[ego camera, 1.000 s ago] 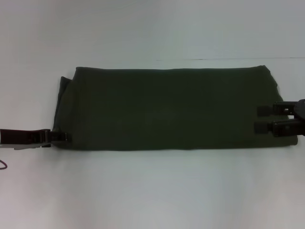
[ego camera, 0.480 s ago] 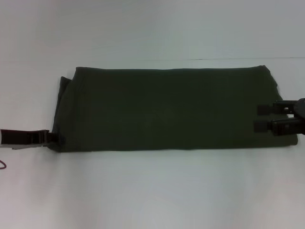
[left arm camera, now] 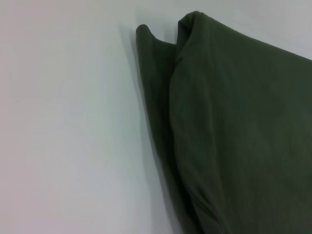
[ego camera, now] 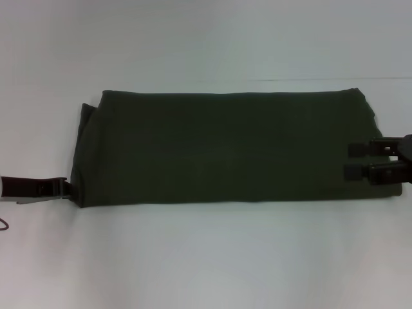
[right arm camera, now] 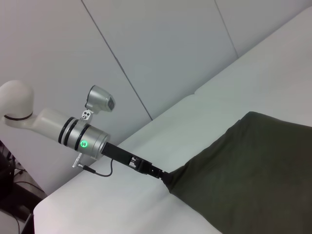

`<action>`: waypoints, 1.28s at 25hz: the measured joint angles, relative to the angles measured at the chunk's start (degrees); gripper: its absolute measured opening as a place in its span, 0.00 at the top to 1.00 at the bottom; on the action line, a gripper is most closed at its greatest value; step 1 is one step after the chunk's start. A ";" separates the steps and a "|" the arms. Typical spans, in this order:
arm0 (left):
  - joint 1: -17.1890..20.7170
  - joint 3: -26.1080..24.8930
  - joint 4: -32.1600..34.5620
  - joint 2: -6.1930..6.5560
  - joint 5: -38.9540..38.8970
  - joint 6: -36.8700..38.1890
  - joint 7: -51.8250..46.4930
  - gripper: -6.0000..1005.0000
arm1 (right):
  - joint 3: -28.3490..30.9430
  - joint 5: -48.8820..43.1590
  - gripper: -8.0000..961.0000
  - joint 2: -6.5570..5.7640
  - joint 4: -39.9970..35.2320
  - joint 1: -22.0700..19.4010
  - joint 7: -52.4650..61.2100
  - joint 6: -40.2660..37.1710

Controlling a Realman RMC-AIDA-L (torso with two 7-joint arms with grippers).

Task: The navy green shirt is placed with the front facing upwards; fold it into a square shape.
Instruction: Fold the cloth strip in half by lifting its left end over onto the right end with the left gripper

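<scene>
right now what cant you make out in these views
- Navy green shirt: lettering and neck label, hidden by the folds in every view.
- Left gripper: fingers too small in head view; absent from left wrist view.
- Right gripper: body cut off by the head view's edge.

Left gripper (ego camera: 66, 188) low at eight o'clock, reaching inward; right gripper (ego camera: 353, 160) at three o'clock, both fingers (ego camera: 358, 149) parted, pointing inward
</scene>
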 joint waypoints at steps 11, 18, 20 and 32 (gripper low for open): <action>0.60 -0.66 1.09 0.27 0.37 0.32 0.11 0.98 | 0.68 0.04 0.05 0.00 0.31 -0.17 0.00 -0.10; 2.35 -3.69 3.65 0.58 0.35 0.38 -0.06 0.98 | 1.58 0.09 0.05 0.57 0.52 -0.13 -0.21 0.36; 2.95 -4.85 4.19 0.83 0.35 0.39 0.05 0.98 | 1.74 0.11 0.05 0.83 0.53 0.04 -0.23 0.49; 6.68 -13.69 9.05 2.70 3.19 0.66 0.75 0.98 | 2.16 0.22 0.05 2.43 0.80 1.96 0.05 1.95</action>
